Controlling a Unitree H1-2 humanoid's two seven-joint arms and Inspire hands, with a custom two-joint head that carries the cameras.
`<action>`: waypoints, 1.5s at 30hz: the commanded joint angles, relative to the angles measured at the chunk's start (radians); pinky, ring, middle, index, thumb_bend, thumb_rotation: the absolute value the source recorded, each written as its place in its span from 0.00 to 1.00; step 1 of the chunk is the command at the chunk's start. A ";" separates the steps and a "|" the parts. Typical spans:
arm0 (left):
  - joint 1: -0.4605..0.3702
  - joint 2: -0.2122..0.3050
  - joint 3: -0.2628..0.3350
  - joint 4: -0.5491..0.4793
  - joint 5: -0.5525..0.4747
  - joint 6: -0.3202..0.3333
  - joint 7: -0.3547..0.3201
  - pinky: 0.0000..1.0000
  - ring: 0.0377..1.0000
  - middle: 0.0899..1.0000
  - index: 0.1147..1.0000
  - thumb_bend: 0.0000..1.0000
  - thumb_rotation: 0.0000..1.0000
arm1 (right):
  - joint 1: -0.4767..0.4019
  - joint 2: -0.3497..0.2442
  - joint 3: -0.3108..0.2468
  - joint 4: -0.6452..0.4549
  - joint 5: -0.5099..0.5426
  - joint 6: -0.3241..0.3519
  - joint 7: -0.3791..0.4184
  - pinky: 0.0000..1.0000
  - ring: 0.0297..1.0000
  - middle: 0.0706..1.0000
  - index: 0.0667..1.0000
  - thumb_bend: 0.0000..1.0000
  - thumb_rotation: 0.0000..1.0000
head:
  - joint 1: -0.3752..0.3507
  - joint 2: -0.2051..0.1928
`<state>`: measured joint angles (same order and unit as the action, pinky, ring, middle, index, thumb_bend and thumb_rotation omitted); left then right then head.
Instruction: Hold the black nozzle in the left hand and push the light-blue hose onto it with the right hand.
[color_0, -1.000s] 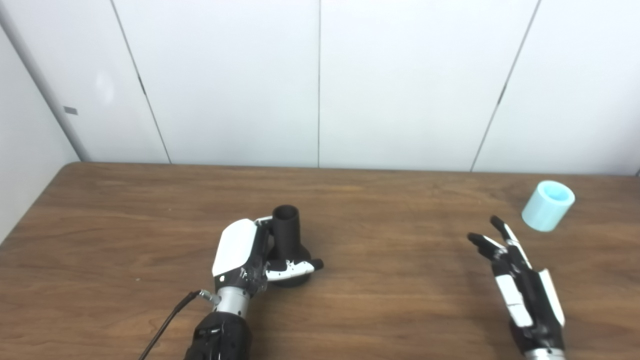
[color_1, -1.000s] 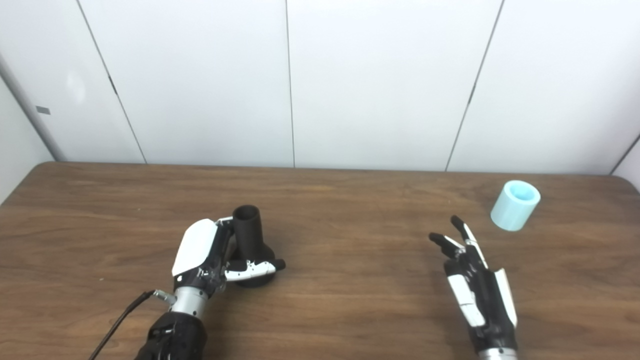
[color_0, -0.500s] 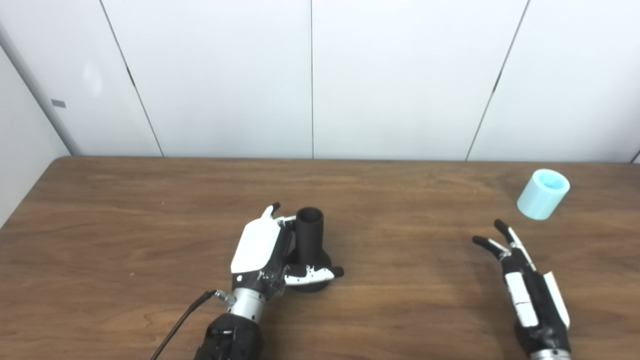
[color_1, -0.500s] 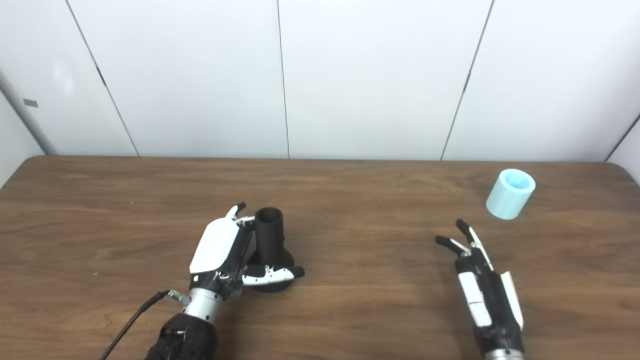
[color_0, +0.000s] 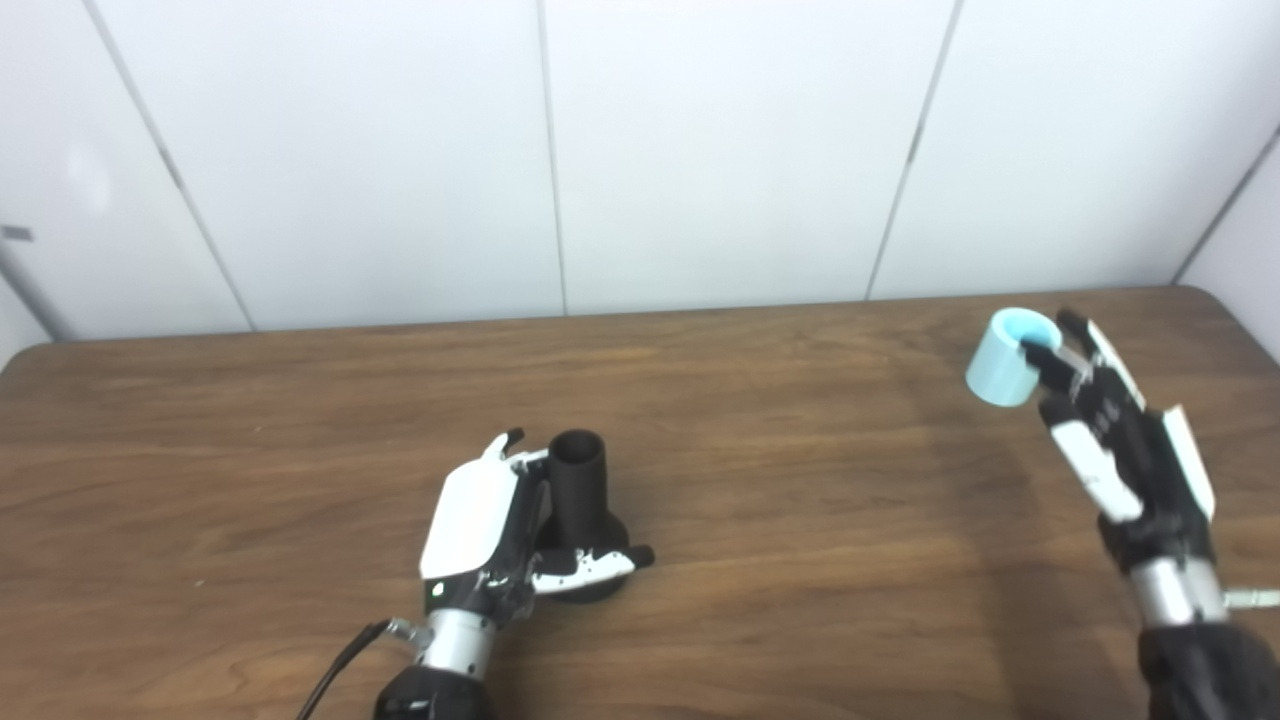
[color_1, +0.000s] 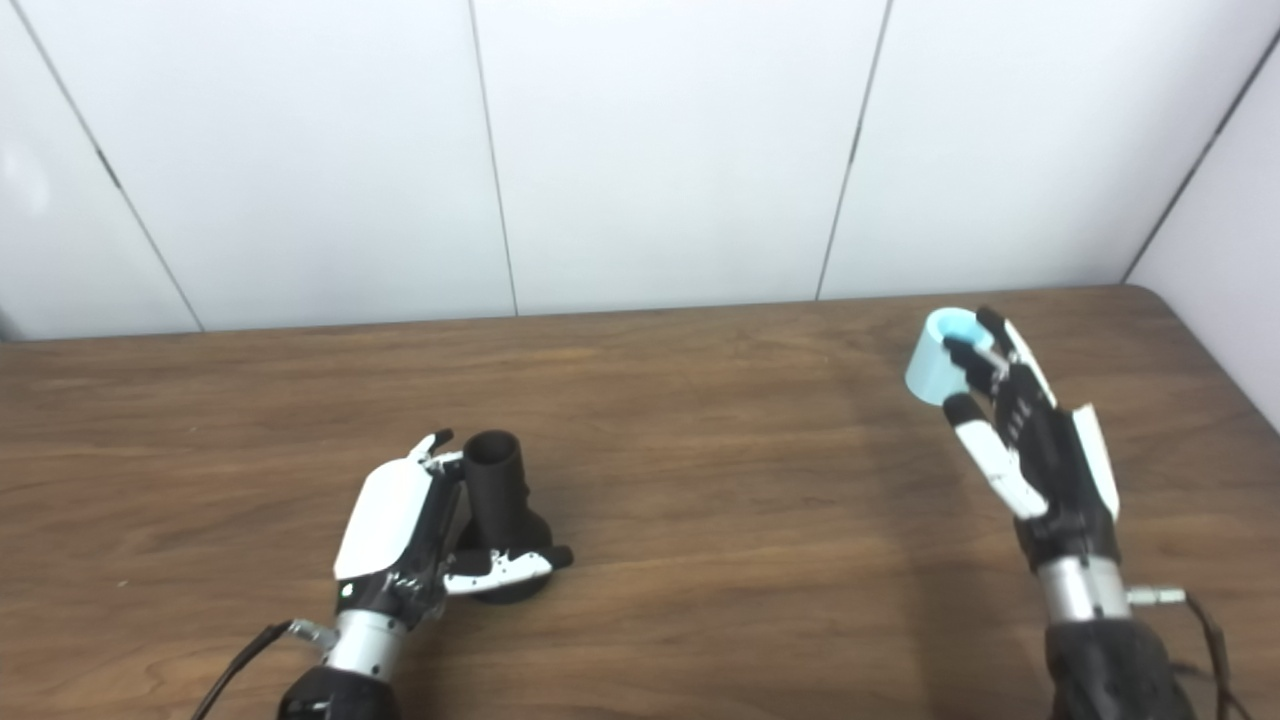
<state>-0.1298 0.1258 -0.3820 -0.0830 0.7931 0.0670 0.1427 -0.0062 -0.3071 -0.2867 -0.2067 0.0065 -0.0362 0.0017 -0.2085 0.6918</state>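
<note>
A: What sits on the brown wooden table (color_0: 760, 470)?
B: An upright black plastic nozzle (color_0: 580, 520) with a flared base, well left of the short light-blue hose piece (color_0: 1003, 357).
A: The hands?
B: The left hand (color_0: 495, 535) is wrapped around the nozzle. The right hand (color_1: 1020, 430) has its fingers apart, their tips against the hose; a firm grip I cannot tell.

Both my head cameras look down and forward over the brown wooden table (color_0: 760, 420) toward the white panelled wall (color_1: 660, 150). They sit side by side, sharing nearly the whole tabletop.

No legible text or labels.
</note>
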 joint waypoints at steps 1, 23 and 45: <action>0.002 -0.003 -0.005 0.001 0.012 -0.004 -0.010 0.91 0.62 0.44 0.42 0.52 0.00 | -0.033 -0.034 -0.017 -0.051 -0.019 0.001 -0.011 0.84 0.85 0.81 0.87 0.57 0.67 | -0.014 0.004; 0.008 0.030 0.046 -0.011 -0.044 -0.059 -0.063 0.87 0.60 0.40 0.44 0.52 0.00 | -0.351 -0.340 0.145 0.106 -0.532 0.285 0.065 0.77 0.85 0.84 0.81 0.85 0.25 | -0.230 0.017; 0.012 0.038 0.081 -0.042 -0.054 -0.044 -0.116 0.87 0.58 0.38 0.44 0.52 0.00 | -0.587 -0.417 0.433 0.452 -0.662 0.373 0.273 0.80 0.90 0.87 0.85 0.97 0.24 | -0.255 0.034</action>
<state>-0.1217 0.1551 -0.3000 -0.1148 0.7235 0.0216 0.0320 -0.5398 -0.7003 0.1540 0.2520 -0.6443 0.3312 0.2794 -0.4633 0.7256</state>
